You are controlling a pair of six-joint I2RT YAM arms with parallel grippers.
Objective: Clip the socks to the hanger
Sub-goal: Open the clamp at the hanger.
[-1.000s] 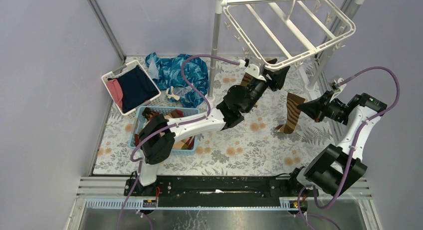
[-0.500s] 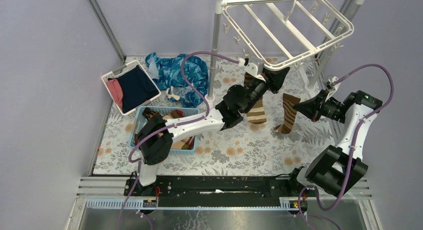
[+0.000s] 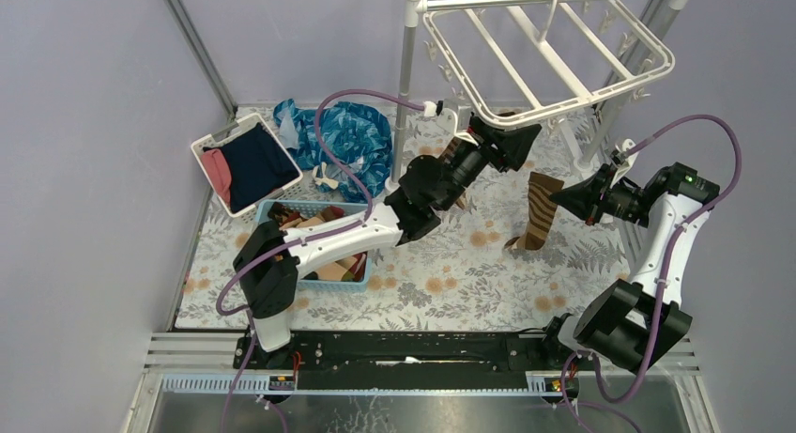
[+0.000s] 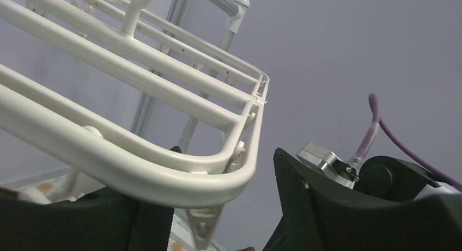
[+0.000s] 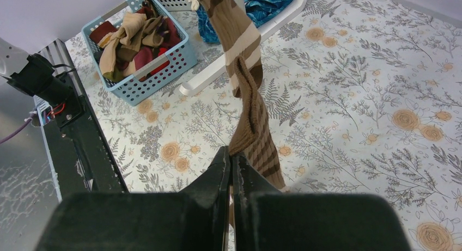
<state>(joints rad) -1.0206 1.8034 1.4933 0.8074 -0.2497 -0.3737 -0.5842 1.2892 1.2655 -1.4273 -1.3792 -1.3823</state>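
The white hanger hangs at the top right. My left gripper is open just under its front rim, and one small clip dangles between the black fingers. My right gripper is shut on the edge of a brown sock with thin dark stripes, which hangs down to the floral cloth. Beyond it hangs a second sock with wide tan and brown bands, mostly hidden behind the left arm in the top view. More socks fill the blue basket.
The grey-white rack pole stands left of the hanger, and its white foot lies on the cloth. A blue patterned cloth and a white basket of navy and pink clothes sit at the back left.
The left gripper narrowed, then opened again, and its arm swung up and left under the hanger rim. The banded sock is now mostly behind that arm. The right gripper kept its hold.
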